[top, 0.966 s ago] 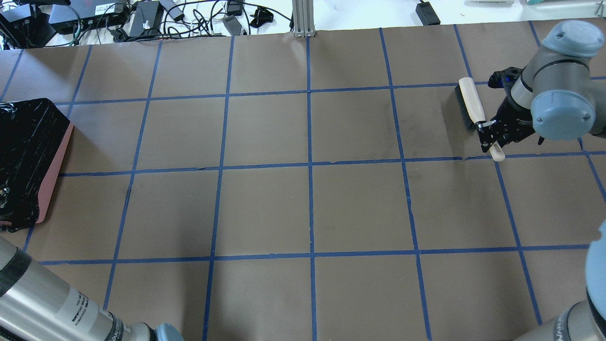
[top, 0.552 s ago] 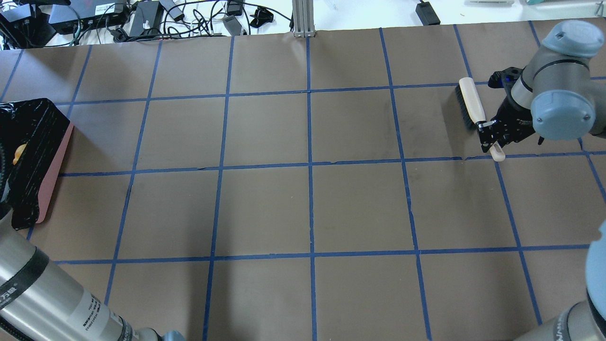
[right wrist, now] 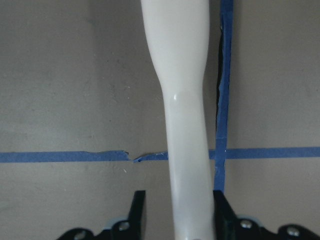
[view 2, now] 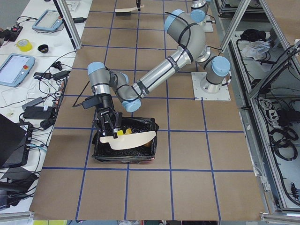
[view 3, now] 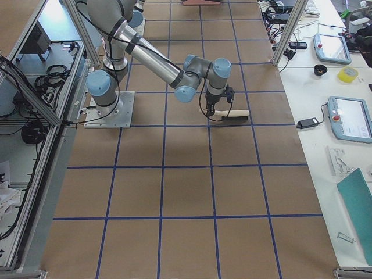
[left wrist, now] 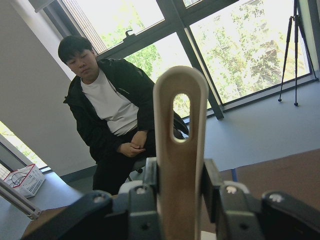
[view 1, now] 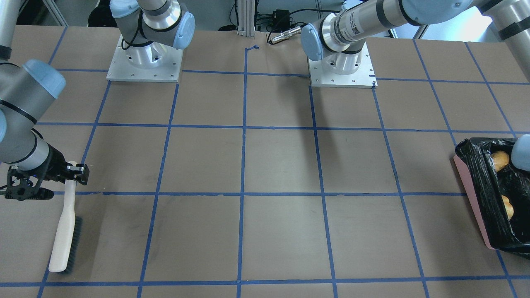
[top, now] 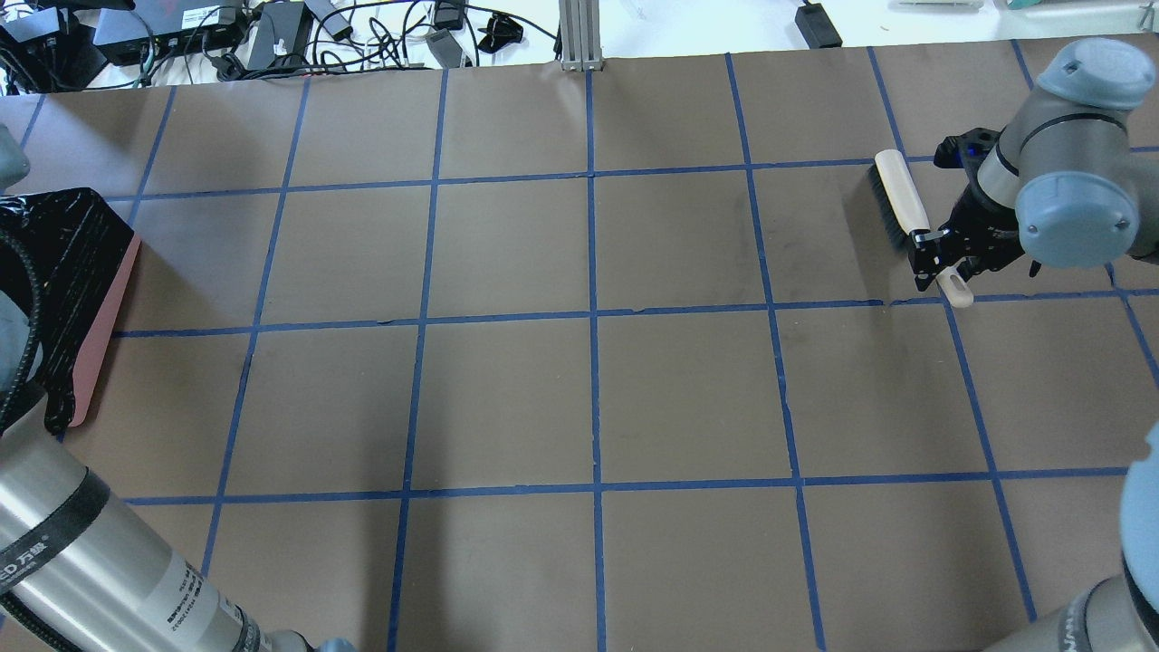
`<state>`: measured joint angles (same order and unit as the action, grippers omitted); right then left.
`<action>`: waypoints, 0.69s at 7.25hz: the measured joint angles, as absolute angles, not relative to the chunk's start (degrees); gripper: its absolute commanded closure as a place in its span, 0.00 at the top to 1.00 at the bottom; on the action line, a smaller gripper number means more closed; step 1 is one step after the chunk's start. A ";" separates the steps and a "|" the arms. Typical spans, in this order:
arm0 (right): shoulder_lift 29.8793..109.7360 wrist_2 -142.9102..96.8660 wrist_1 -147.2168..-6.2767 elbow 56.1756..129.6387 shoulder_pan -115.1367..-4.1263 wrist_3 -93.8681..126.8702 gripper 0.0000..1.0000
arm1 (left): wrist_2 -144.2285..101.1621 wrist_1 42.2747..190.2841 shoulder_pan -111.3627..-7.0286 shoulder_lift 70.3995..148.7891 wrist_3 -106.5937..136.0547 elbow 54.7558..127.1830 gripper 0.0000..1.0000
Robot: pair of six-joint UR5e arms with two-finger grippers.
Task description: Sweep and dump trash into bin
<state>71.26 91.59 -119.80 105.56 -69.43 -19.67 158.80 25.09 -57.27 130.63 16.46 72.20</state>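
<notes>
Two hands explain the layout. The left fingers [left wrist: 216, 196] clamp the dustpan [left wrist: 180, 150] by its handle and hold it over the bin [top: 98, 344], so the trash [view 1: 500, 160] lands in the black liner (orange lumps lie inside). The right fingers [right wrist: 224, 212] are opening around the brush [right wrist: 182, 100], which rests on the surface [top: 589, 389] well apart, likely to stay clear.

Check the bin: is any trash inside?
Yes, inside: two yellow-orange pieces lie in the black-lined bin; whether that is all, cannot tell.

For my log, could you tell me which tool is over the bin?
The dustpan in the left gripper, over the bin; the brush in the right gripper rests on the table.
</notes>
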 measured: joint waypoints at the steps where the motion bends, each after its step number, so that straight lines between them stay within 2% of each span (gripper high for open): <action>1: 71.27 91.58 -119.80 105.56 -69.43 -19.63 0.84 | 161.14 25.26 -57.29 131.44 14.78 72.75 0.00; 3: 71.30 91.58 -119.80 105.56 -69.44 -19.64 1.00 | 166.04 27.31 -57.31 132.19 12.09 72.92 0.00; 5: 71.54 91.57 -119.54 105.37 -69.44 -19.67 1.00 | 170.64 30.53 -57.30 132.26 11.52 72.63 0.00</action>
